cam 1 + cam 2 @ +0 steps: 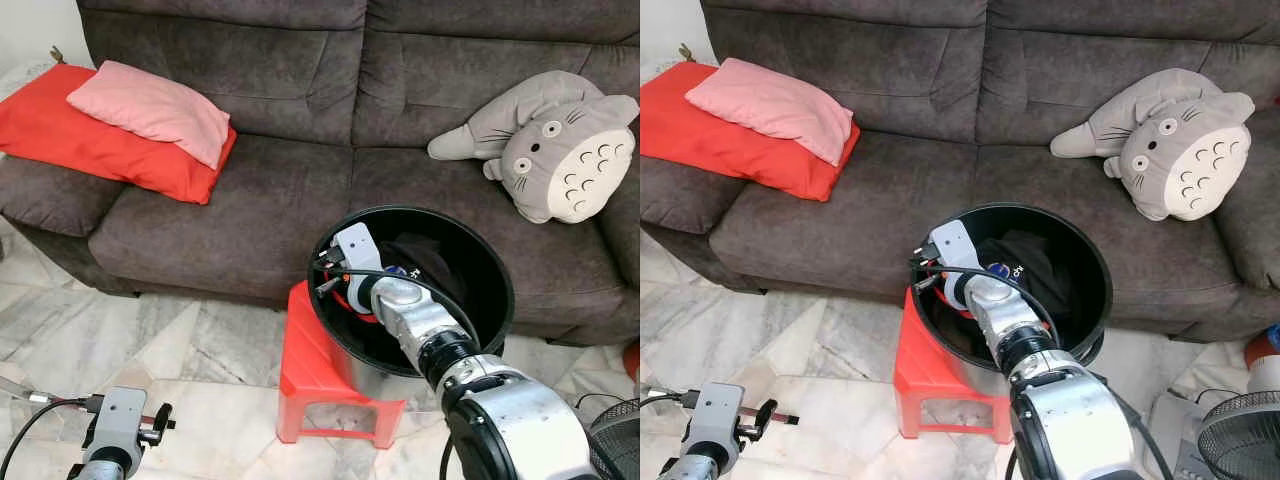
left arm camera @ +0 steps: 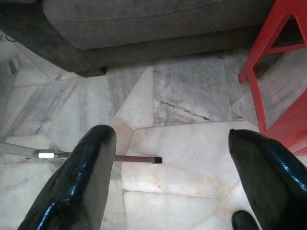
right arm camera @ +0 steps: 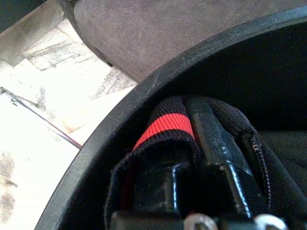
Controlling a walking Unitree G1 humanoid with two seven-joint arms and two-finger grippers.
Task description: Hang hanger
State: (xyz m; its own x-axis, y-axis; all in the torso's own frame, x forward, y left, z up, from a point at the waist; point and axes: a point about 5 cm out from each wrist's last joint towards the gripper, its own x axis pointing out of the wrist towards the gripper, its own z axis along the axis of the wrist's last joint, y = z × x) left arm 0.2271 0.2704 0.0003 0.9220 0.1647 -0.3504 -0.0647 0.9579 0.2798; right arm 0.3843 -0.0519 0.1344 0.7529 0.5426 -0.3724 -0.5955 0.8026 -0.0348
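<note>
Hanger or not I cannot tell, but a thin rod (image 2: pixel 96 157), pale metal at one end and reddish-brown towards its dark squared tip, lies flat on the floor below the left gripper (image 2: pixel 171 136), whose two glossy, rounded black fingers are spread wide and hold nothing, high above the tiles. The right gripper (image 3: pixel 189 139) is down inside the left wall of the bucket (image 1: pixel 420 210), its fingers pressed together and pinching a black garment (image 3: pixel 163 124). The cloth is a ribbed knit with a bright red band, and it is draped over one finger like a cuff, with a stitched seam running alongside. More dark, crumpled fabric fills the bottom of the bucket. The bucket is round, of smooth black plastic with a thick rolled rim, and it stands on a small red plastic stool (image 1: pixel 300 360) with splayed legs. The floor (image 1: pixel 200 350) is polished marble in irregular grey and cream slabs. Just behind the stool runs a dark brown sofa (image 1: pixel 250 210) in a soft, suede-like cloth. At its left end lies a flat red cushion (image 1: pixel 60 130) with a plump pink pillow (image 1: pixel 150 110) on top, and at its right end a grey and cream plush toy (image 1: pixel 560 150) lies on its side. A wire fan guard (image 1: pixel 615 440) shows at the floor's right edge.
</note>
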